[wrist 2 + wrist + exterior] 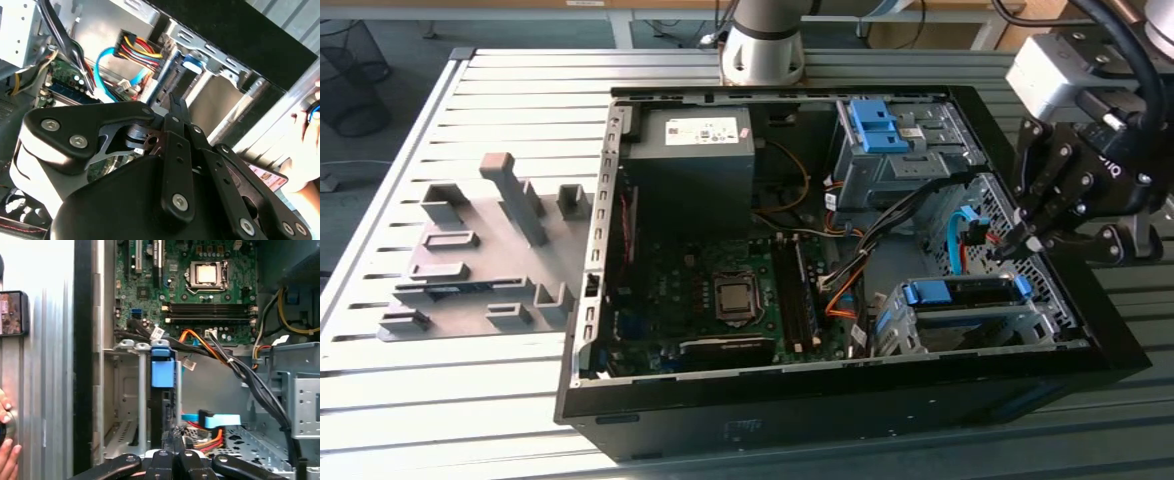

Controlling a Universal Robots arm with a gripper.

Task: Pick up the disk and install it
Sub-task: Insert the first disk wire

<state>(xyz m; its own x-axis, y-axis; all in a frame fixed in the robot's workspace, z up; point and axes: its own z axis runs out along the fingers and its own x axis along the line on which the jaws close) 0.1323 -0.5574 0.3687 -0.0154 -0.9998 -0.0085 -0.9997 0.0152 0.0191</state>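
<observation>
Disk point(966, 292) half hidden in cage point(914, 325)

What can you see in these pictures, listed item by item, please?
Computer case: one, black, open, lying on the slatted metal table.
Circuit board: one, green, on the case floor.
Dark grey box: one, with a white sticker, in the case's far corner toward the exterior view's left.
Disk: one, blue-framed, seated in the metal cage at the near corner toward the exterior view's right.
Blue clip: one, on the far cage.
Grey holder block: one, on the table, at the exterior view's left.
Hand: a person's, beside the case.
Gripper: one, black, above the case beside the disk.
</observation>
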